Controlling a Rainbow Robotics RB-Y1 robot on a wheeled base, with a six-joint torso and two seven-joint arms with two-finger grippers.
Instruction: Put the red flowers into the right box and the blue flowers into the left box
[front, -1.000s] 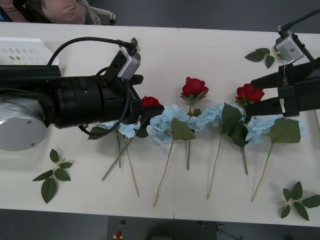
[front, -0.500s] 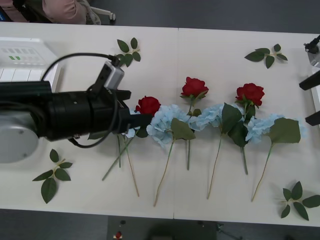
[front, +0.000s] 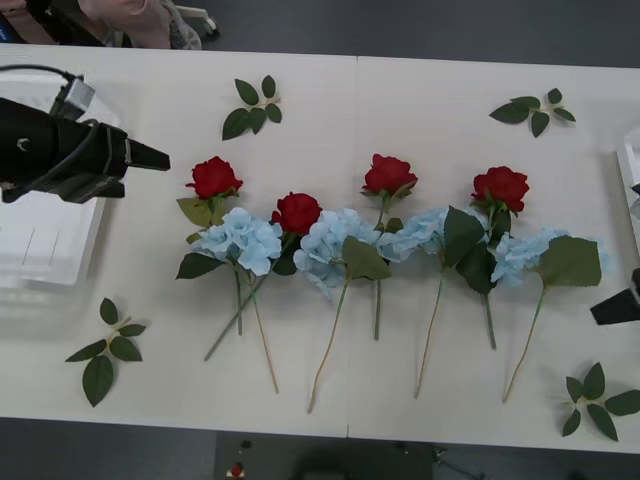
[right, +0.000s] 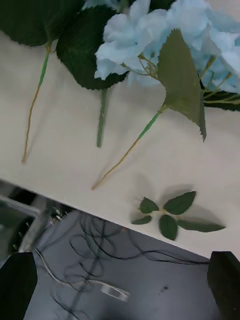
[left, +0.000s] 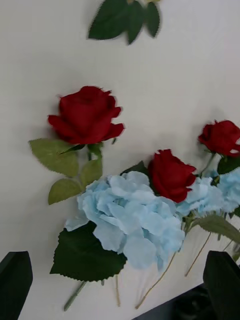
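Flowers: four red flowers (front: 297, 213), four blue flowers (front: 240, 240); both tools gape, empty.

A lab or test room, it seems: a long plain white table (front: 420, 90) on a dark grey floor (right: 150, 290), loose black cables (right: 95, 250) trailing underneath (nothing homely about it).

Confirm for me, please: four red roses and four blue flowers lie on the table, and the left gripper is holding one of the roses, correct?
Not quite. The left gripper holds nothing: the left wrist view shows its fingers apart, with the nearest rose lying free on the table. The rest stands: the front view shows four roses and four blue flowers.
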